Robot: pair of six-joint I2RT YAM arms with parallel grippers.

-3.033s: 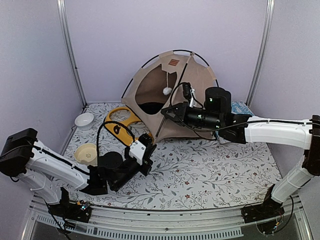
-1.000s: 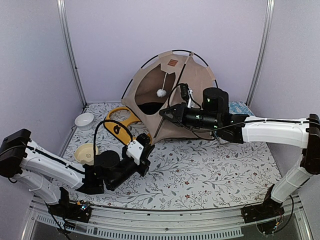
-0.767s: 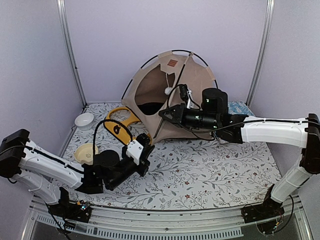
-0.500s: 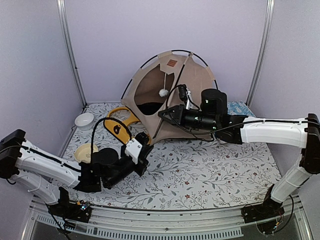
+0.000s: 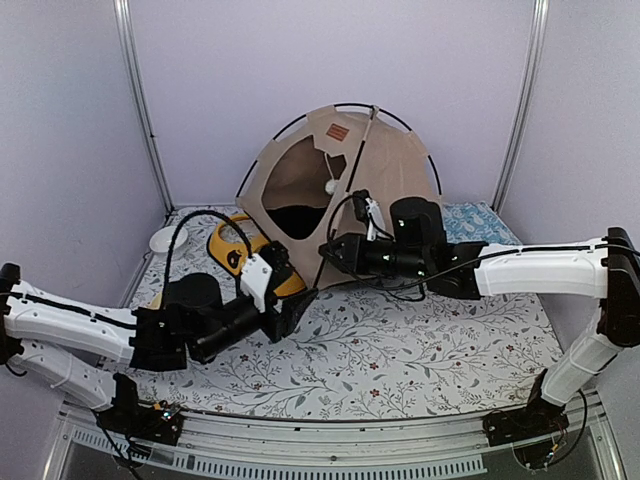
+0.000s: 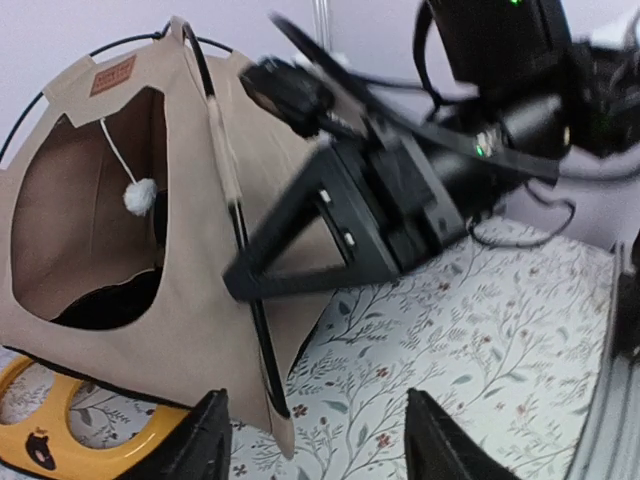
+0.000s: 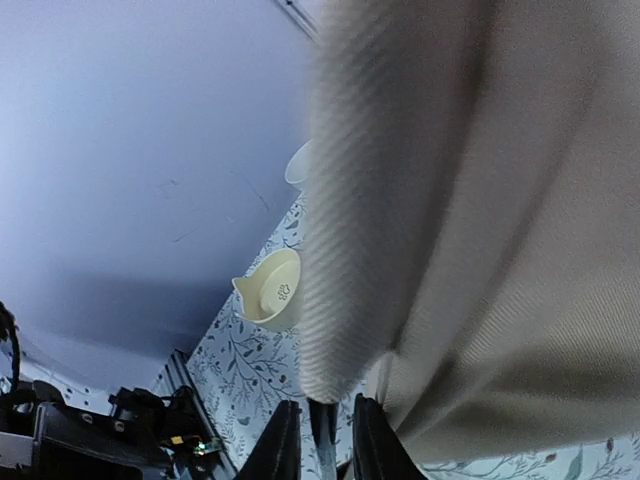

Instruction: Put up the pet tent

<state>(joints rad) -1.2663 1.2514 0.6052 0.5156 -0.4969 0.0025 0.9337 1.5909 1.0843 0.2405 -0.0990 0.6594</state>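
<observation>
The pet tent (image 5: 390, 175) stands as a tan dome at the back of the table, black poles crossed over its top, with its white pom-pom (image 5: 329, 186) hanging in the opening. In the left wrist view the pet tent (image 6: 200, 300) shows its brown label (image 6: 113, 73) and a black pole (image 6: 255, 330) running down to the near corner. My left gripper (image 6: 320, 448) is open just short of that corner, nothing between its fingers. My right gripper (image 7: 322, 440) sits against the tent fabric (image 7: 480, 200), jaws slightly apart around a dark pole end, and appears as right gripper (image 5: 327, 250) at the tent's front.
A yellow feeder (image 5: 228, 250) lies left of the tent, partly behind my left gripper (image 5: 293, 308). A white bowl (image 5: 162, 238) sits at the far left and a cream bowl (image 7: 268, 288) nearer. A blue cushion (image 5: 478, 220) lies right of the tent.
Both grippers have opened. The tent stands about as tall as before. My left arm has risen a little.
</observation>
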